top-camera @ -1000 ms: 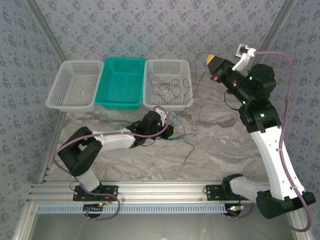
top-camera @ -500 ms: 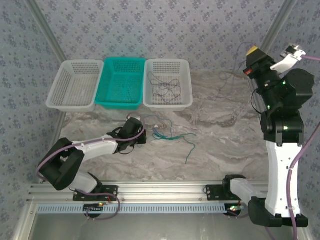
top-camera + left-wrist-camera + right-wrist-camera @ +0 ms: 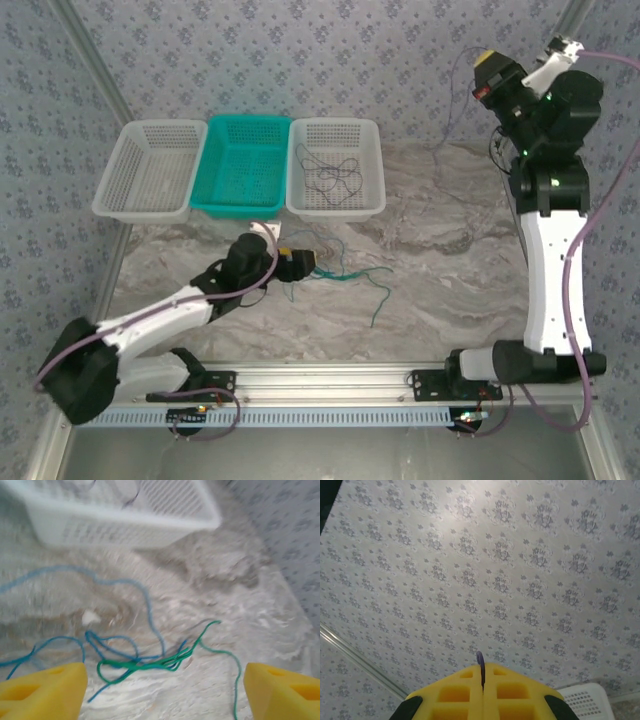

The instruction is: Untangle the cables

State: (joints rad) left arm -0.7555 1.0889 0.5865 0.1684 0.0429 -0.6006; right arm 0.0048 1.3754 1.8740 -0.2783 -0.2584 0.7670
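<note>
A marbled grey tabletop [image 3: 450, 290] is seen from above, with two robot arms bolted at its near edge. Along the far side three perforated plastic baskets are lined up side by side. These are a left white basket [image 3: 140, 212], a teal basket [image 3: 236, 210] and a right white basket [image 3: 335, 208] [image 3: 125, 527]. A loose dark cable [image 3: 330, 178] lies coiled in the right white basket.

The left gripper [image 3: 300, 264] [image 3: 162, 687] is held low over the table, a little in front of the right white basket. Its jaws are spread wide and nothing is held between them. A second ago it was clamped shut close to that basket's front wall. Since then it has been drawn to the left, moved a little to the right again and released. In the left wrist view the yellow fingertips [image 3: 42, 690] are seen in the bottom corners. Beyond them a hair-thin blue cable [image 3: 322, 268] [image 3: 155, 630] and a hair-thin green cable [image 3: 381, 296] [image 3: 150, 664] lie tangled together on the table. A small white connector [image 3: 90, 617] lies beside the blue loops. The free end of the green cable trails toward the near edge.

The right gripper [image 3: 485, 62] [image 3: 482, 690] is raised high at the far right, against the patterned wallpaper [image 3: 470, 555]. Its fingers are pressed together on a dark purple-grey cable [image 3: 447, 120] [image 3: 480, 665], and a short strand pokes out between the pads. From above, this cable is seen hanging from the gripper down toward the far right of the table. Where its lower end lies cannot be told. A second ago this gripper was lower and nearer the baskets, and it has since been lifted up and away to the right.
</note>
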